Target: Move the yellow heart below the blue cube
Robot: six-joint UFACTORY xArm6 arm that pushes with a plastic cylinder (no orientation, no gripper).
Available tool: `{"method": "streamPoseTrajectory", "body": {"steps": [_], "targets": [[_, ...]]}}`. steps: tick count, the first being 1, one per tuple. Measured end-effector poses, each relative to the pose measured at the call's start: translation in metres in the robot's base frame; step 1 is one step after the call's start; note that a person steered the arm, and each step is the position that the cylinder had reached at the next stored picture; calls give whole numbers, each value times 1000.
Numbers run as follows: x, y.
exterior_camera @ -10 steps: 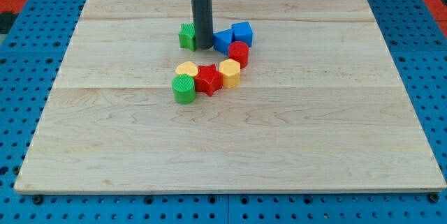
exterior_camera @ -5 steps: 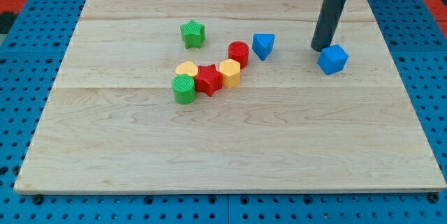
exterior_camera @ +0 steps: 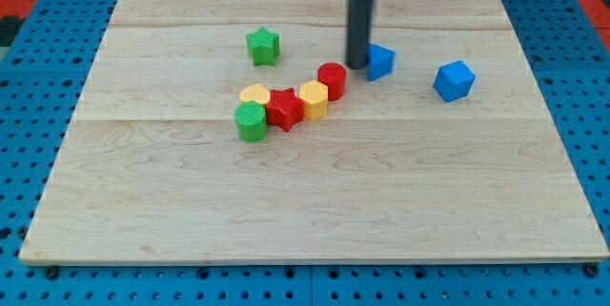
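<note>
The yellow heart (exterior_camera: 254, 93) lies left of centre, touching the red star (exterior_camera: 284, 108) and the green cylinder (exterior_camera: 252, 121). The blue cube (exterior_camera: 455, 80) stands alone toward the view's right. My tip (exterior_camera: 357, 65) rests against the left side of the small blue triangular block (exterior_camera: 381, 61), just above and right of the red cylinder (exterior_camera: 331, 79). The tip is well to the right of the yellow heart and left of the blue cube.
A yellow hexagonal block (exterior_camera: 314, 99) sits between the red star and the red cylinder. A green star (exterior_camera: 262, 46) stands apart toward the view's top left. The wooden board (exterior_camera: 305, 201) lies on a blue pegboard.
The tip pushed the blue cube to the view's right, then came back left. It now touches the blue triangular block, which has shifted a little to the right.
</note>
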State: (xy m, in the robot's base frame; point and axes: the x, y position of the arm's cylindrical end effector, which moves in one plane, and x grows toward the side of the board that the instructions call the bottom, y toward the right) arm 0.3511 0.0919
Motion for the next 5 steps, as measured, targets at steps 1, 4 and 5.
{"method": "streamPoseTrajectory", "body": {"steps": [1,4,5], "targets": [[9,42],[31,-46],[28,-85]]}}
